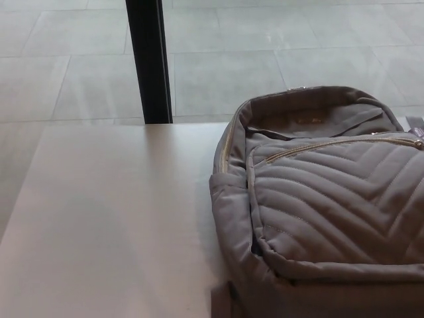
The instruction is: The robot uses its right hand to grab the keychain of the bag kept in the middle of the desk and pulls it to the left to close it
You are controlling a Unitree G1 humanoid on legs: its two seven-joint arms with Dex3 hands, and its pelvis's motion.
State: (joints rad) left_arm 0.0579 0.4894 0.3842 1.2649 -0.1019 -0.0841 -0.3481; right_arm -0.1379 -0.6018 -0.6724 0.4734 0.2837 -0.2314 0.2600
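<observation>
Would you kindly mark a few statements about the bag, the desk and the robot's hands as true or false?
1. The grey backpack lies toward the right side of the desk. True.
2. The right hand grips the zipper pull. False: the robot's hands are not in view.
3. The backpack's main compartment is open at the top. True.
4. The backpack's front is smooth. False: it is quilted in chevron stitching.
5. A black post stands beyond the desk. True.

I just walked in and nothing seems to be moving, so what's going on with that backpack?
Nothing is handling it at the moment: neither robot hand is in view. The grey quilted backpack lies on the pale desk, toward the right, its top compartment gaping open. Closing it has not yet begun.
</observation>
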